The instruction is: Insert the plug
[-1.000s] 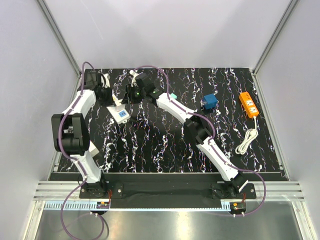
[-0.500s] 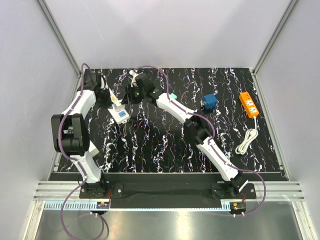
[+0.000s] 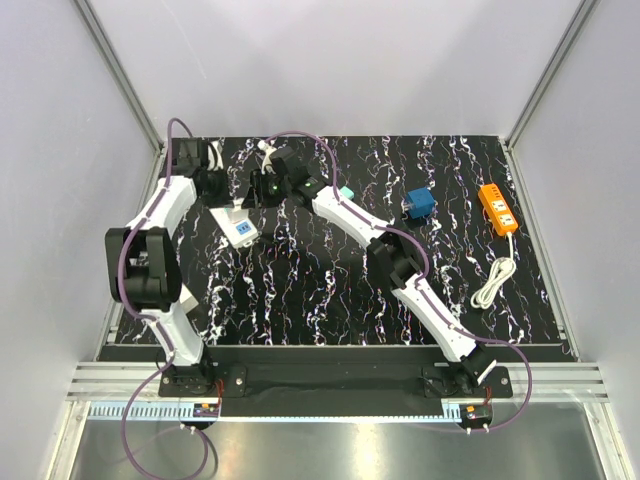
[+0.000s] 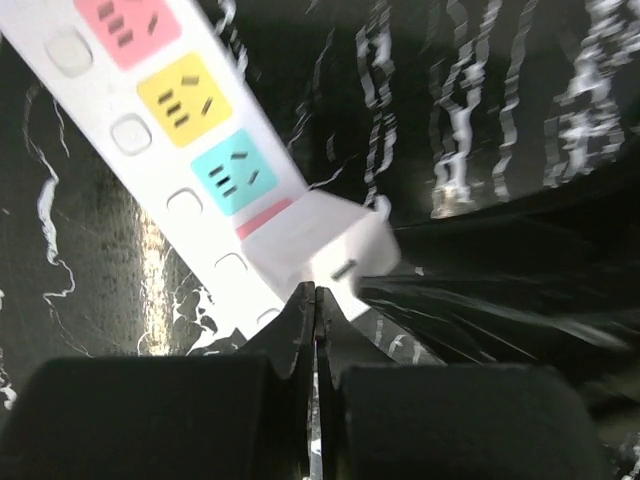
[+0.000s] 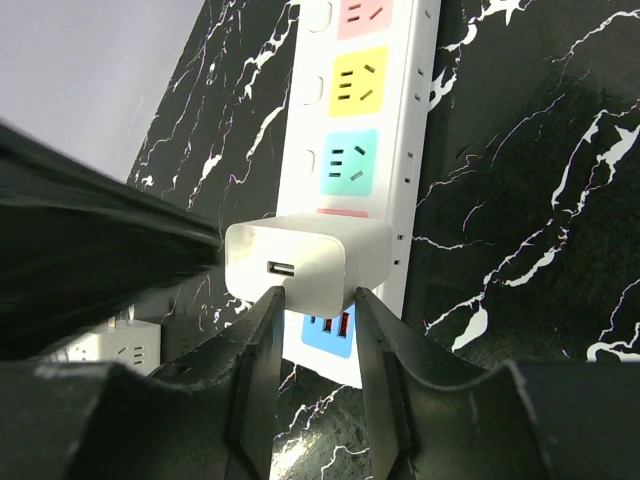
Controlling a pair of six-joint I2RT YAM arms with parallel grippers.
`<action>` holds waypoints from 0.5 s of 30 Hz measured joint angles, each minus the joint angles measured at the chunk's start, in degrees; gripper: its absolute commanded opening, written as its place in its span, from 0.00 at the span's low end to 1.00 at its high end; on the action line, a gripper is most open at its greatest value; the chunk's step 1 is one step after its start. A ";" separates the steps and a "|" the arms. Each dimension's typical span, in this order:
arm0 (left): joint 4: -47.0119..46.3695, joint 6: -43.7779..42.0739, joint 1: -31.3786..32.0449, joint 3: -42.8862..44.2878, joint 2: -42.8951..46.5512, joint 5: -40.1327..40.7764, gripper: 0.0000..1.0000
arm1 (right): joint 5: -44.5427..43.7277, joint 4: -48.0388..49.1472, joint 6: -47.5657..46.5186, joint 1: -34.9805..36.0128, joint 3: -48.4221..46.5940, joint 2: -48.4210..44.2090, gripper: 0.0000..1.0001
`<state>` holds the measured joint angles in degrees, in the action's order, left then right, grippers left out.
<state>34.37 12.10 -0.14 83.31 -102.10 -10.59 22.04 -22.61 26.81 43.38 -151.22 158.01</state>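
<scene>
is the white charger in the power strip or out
In, apparently: charger sits on the power strip covering the red socket, no prongs visible.

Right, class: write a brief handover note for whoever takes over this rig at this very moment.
Left fingers: shut, empty, tips by the charger.
Right fingers: apart, tips at the charger's USB face; whether they grip it cannot be told.
Things: the charger sits on the strip, over the pink socket next to the cyan socket, at the table's far left.
Done: charger placed at the socket.
Left: whether it is fully seated cannot be told. Probably press it home, then let go and pull both arms back.
</scene>
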 measured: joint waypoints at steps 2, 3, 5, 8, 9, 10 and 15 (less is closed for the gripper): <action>-0.68 -0.15 -0.04 -1.49 -1.77 0.85 0.00 | -0.13 -0.11 -0.07 0.02 0.00 0.00 0.41; -1.64 0.22 -0.07 -1.68 -2.29 0.94 0.00 | -0.09 -0.44 -0.09 0.04 0.00 0.13 0.41; -2.64 0.31 -0.07 -1.70 -2.43 2.38 0.00 | -0.13 -1.18 -0.15 0.20 0.09 0.59 0.41; -3.15 0.52 -0.04 -1.73 -2.45 3.91 0.00 | -0.20 -2.56 -0.39 0.46 0.50 1.25 0.41; -3.21 0.59 0.02 -1.73 -2.45 4.26 0.00 | -0.17 -3.04 -0.50 0.57 0.55 1.42 0.42; -3.26 0.61 0.07 -1.73 -2.45 4.50 0.00 | -0.20 -3.45 -0.59 0.63 0.57 1.49 0.41; -3.39 0.37 0.04 -1.66 -2.45 4.61 0.02 | -0.17 -3.80 -1.09 0.79 0.63 1.49 0.44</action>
<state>30.98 12.47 -0.10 81.65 -104.55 -5.98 21.87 -26.41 25.71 44.16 -150.58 159.50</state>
